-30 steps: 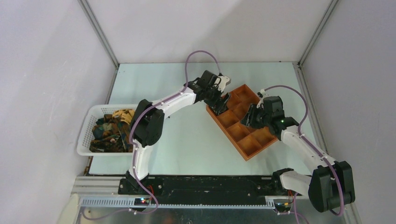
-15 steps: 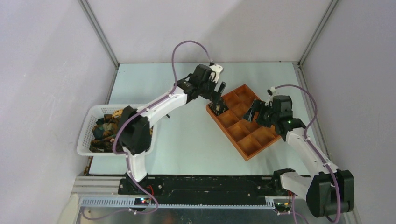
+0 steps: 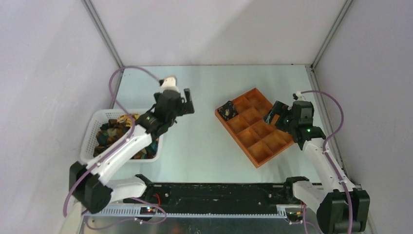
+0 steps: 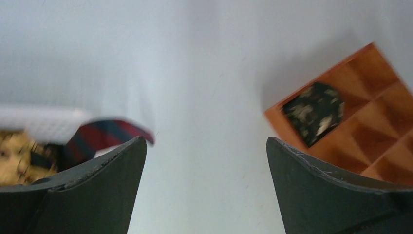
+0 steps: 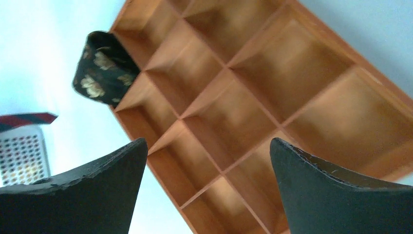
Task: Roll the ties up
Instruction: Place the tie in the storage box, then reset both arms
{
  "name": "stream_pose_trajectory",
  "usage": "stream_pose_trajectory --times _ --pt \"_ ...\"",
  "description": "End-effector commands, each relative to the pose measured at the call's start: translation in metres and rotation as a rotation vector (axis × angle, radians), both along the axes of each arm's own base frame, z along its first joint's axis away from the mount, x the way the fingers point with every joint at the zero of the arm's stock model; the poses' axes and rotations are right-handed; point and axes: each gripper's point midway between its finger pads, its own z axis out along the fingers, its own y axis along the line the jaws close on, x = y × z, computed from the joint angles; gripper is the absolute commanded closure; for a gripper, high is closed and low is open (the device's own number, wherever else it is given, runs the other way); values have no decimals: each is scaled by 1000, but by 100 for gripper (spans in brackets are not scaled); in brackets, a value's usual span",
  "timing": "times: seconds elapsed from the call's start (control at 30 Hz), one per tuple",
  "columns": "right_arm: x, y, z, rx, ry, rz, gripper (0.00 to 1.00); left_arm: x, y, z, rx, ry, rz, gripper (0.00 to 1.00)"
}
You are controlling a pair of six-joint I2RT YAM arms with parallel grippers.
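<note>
Pale table [image 3: 195, 146], grey walls [image 3: 219, 29]; rolled tie [image 3: 227, 110] in tray [image 3: 263, 148] corner; left tool [image 4: 205, 141], right tool [image 5: 208, 141] apart.

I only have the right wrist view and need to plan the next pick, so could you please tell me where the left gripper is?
Observer: The left gripper is above the table, between the white basket and the orange tray. It is open and holds nothing.
Operator: Thank you. Are there any ties in that basket?
Observer: Yes, a heap of leafy-print ties lies in it, partly hidden by the left arm.
</note>
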Motion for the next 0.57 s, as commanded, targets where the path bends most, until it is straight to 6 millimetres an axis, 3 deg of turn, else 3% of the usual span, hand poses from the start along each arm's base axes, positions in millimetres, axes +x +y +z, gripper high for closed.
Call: stream_pose_trajectory --times 0.0,0.1,0.23,0.53 --pt "-8 -37 -1 -120 13 -167 1 -29 44 -14 -75 -42 178 0" --pt "-13 -47 -1 -153 12 -201 1 -45 59 -12 -70 -68 193 0" --pt "-15 -42 6 -118 -21 -189 1 -55 76 -22 -43 -72 236 0" --pt "-15 -29 16 -63 -59 -141 1 -64 80 -28 -79 -84 237 0"
